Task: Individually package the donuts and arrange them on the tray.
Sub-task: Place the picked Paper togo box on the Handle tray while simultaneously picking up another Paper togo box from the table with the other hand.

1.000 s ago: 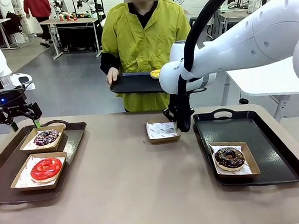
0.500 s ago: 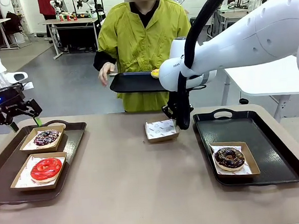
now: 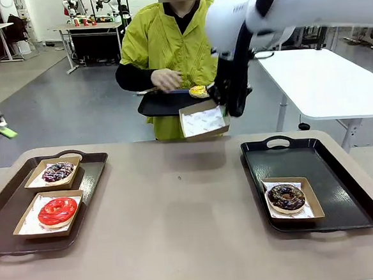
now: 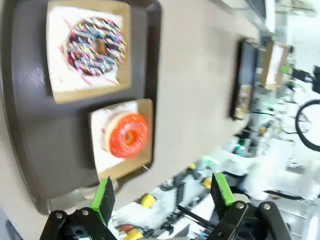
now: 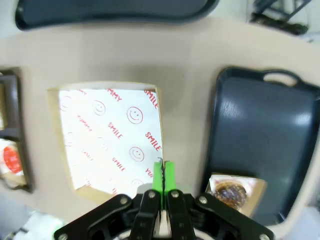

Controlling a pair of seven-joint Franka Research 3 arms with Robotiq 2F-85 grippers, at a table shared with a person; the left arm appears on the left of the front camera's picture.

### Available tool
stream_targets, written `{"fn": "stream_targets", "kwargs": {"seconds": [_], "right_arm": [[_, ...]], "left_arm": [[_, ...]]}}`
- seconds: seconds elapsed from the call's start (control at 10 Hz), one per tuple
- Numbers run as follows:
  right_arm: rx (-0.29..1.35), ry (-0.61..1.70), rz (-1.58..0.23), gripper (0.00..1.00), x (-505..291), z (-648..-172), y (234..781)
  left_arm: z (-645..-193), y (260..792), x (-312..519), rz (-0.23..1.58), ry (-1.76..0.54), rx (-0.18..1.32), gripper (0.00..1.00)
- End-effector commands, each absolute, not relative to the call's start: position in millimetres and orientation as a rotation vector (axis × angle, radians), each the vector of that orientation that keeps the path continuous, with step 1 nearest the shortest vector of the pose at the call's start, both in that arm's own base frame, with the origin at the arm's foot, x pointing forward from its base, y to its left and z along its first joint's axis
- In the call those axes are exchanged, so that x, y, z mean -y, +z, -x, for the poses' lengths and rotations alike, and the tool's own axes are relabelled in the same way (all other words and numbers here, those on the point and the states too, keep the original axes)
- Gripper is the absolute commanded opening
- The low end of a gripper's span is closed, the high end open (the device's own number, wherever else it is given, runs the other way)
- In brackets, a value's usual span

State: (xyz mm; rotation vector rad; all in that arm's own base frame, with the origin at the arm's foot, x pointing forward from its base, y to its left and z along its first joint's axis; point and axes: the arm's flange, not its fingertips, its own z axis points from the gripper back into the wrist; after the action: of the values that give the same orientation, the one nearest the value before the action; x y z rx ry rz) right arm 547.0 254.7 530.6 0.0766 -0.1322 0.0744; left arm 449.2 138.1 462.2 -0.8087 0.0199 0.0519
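Your right gripper (image 5: 162, 172) is pinched fully closed on the edge of a paper-lined cardboard box (image 5: 111, 141); its green pads meet with only the box wall between them. In the front view that same gripper (image 3: 226, 108) holds the box (image 3: 204, 121) tilted and lifted clear of the table (image 3: 179, 224), up near the person's black tray (image 3: 165, 103).

Your left gripper (image 4: 162, 197) stands wide open and holds nothing, its green pads well apart. Its wrist camera looks down on the left tray (image 4: 30, 150), where the sprinkled donut (image 4: 95, 47) and the red donut (image 4: 128, 135) each sit in a separate box.

Near to far in the front view: the red donut (image 3: 57, 211) and the chocolate donut (image 3: 286, 198) lie closest to you, on the left tray (image 3: 3, 217) and the right tray (image 3: 329, 168) respectively. The sprinkled donut (image 3: 58, 171) sits just behind the red one. Beyond the table, the yellow donut (image 3: 198, 91) rests on the person's tray, with the person's hand (image 3: 167, 81) just beside it.

The right wrist view adds the smiley print on the box lining and the chocolate donut (image 5: 230, 191) boxed on the right tray (image 5: 260, 130) below. The front view shows 1 green pad (image 3: 7, 132) of your left gripper at the frame edge.
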Motion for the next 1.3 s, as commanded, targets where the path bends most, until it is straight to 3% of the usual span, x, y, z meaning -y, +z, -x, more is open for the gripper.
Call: {"fn": "stream_targets", "kwargs": {"seconds": [0.0, 0.2, 0.5, 1.1, 1.2], "right_arm": [[0.093, 0.073, -0.075, 0.00, -251, -560, 549], [0.083, 0.037, -0.067, 0.00, -254, -574, 569], [0.067, -0.002, -0.074, 0.00, -252, -596, 572], [0.026, -0.131, -0.045, 0.00, -240, -627, 543], [0.049, -0.088, -0.070, 0.00, -238, -614, 547]], "left_arm": [[-408, 461, -167, 1.009, 0.027, 0.012, 1.00], [-364, 461, -205, 1.165, 0.069, 0.159, 1.00], [-327, 435, -251, 1.323, 0.156, 0.239, 1.00], [-313, 417, -271, 1.332, 0.259, 0.236, 1.00], [-313, 417, -271, 1.332, 0.259, 0.236, 1.00]]}}
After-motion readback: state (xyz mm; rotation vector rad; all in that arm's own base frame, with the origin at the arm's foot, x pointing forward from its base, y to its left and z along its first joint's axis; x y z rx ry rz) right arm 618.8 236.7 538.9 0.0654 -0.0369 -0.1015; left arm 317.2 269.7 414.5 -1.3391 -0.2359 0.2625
